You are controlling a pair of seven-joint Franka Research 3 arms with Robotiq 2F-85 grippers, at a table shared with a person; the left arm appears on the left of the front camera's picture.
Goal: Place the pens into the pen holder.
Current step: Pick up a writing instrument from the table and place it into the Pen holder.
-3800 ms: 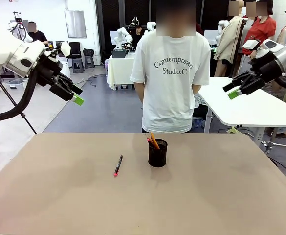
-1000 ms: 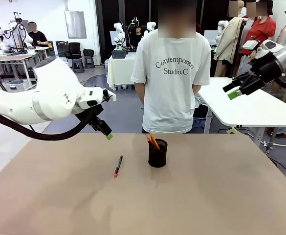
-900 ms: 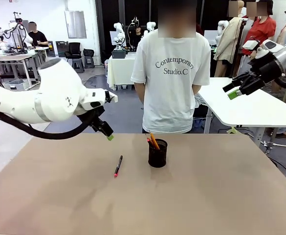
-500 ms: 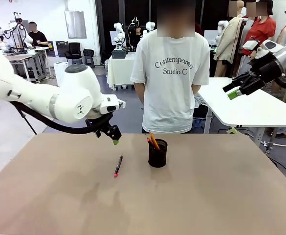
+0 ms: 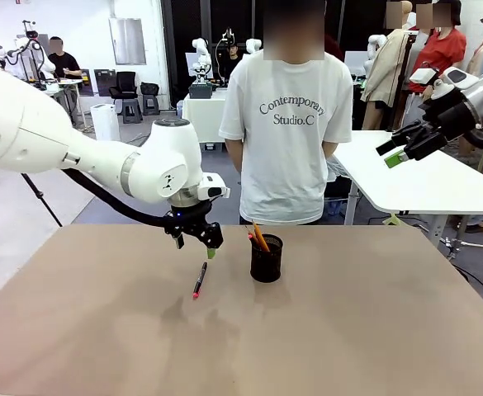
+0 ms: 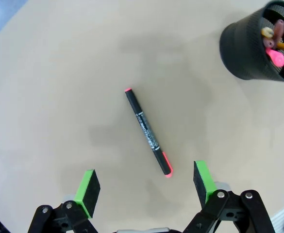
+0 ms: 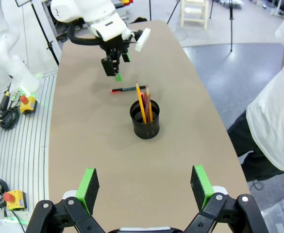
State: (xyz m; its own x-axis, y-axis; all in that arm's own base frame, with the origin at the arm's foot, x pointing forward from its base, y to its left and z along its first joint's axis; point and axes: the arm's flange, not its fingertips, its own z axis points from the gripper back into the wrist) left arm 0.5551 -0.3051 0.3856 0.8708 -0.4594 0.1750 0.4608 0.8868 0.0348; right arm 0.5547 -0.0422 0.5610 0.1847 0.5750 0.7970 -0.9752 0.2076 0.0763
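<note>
the pen holder [image 5: 267,257] stands upright near the middle of the tan table [image 5: 348,330], on the far half, in front of the person in a white t-shirt [image 5: 289,124] who stands at the table's far edge. it is a black mesh cup, and more than two pens lean inside it: two yellow-orange pencils [image 5: 259,236] and reddish ones, their tops sticking out above the rim. in the left wrist view their ends show inside the cup's mouth.

the black pen [image 5: 199,280] with red ends lies flat on the table to the left of the pen holder, apart from it and touching nothing else. its far end points roughly toward the person and its red-tipped near end lies slightly farther left.

the left gripper [image 5: 209,247] hangs just above the table, beside the far end of the black pen and left of the pen holder, pointing downward. its fingers are spread wide and hold nothing; in the left wrist view the green pads [image 6: 87,188] stand on either side of the pen's near red end, with the pen lying below and between them, not touched.

the right gripper [image 5: 396,153] is raised high, well to the right of the pen holder and off the tan table's side, over a white table [image 5: 423,181] behind. its fingers [image 7: 90,184] are spread apart too, empty, looking down toward the pen holder from a distance.
</note>
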